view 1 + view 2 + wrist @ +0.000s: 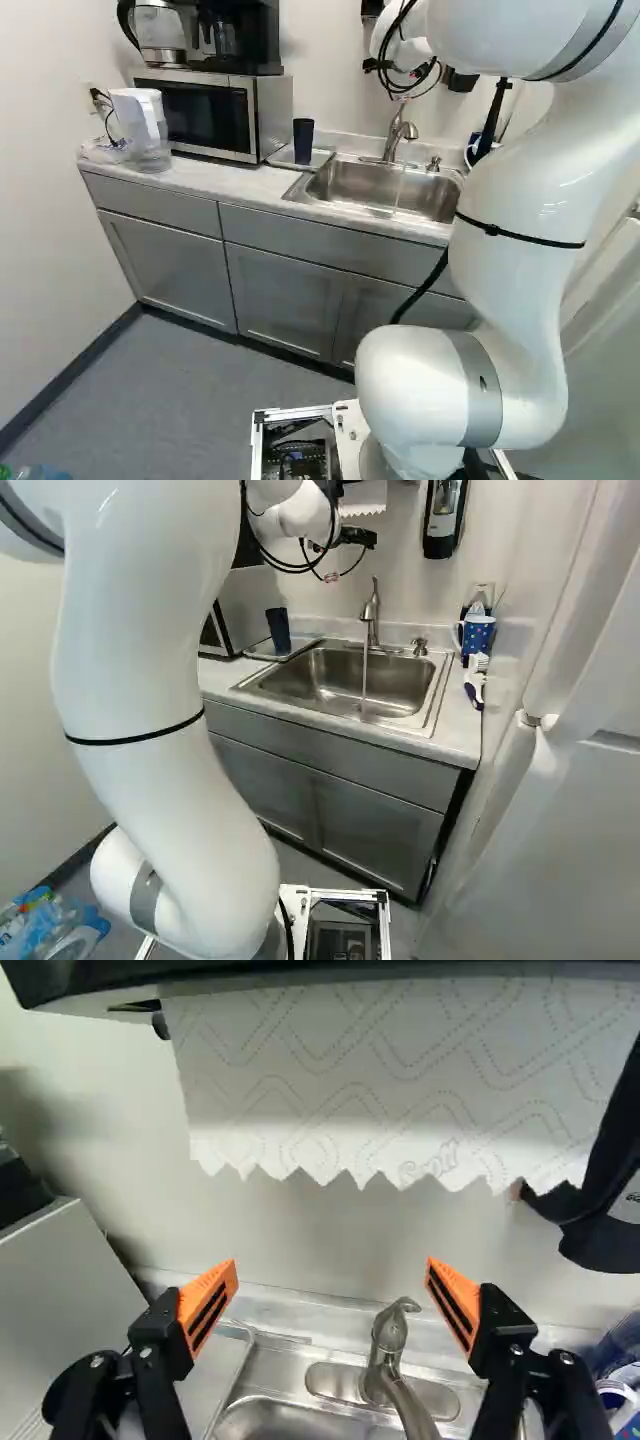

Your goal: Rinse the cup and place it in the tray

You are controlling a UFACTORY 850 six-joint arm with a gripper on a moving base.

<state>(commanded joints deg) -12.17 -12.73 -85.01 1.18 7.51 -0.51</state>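
A dark blue cup (303, 141) stands upright on the shallow tray (322, 158) between microwave and sink; the right base view shows the same cup (278, 630). Of my gripper (356, 537), only a black part shows in the right base view, high above the sink and off to one side of the cup. In the wrist view the gripper (333, 1280) is open, its orange pads wide apart with nothing between them. Water (364, 675) runs from the faucet (372, 610) into the sink (300, 675).
Paper towel (400, 1080) hangs from a holder ahead of the gripper, with a wall dispenser (442, 520) beside it. The microwave (215, 112) and a water pitcher (142, 130) stand on the counter. A blue patterned mug (477, 635) and brush (476, 680) are across the sink.
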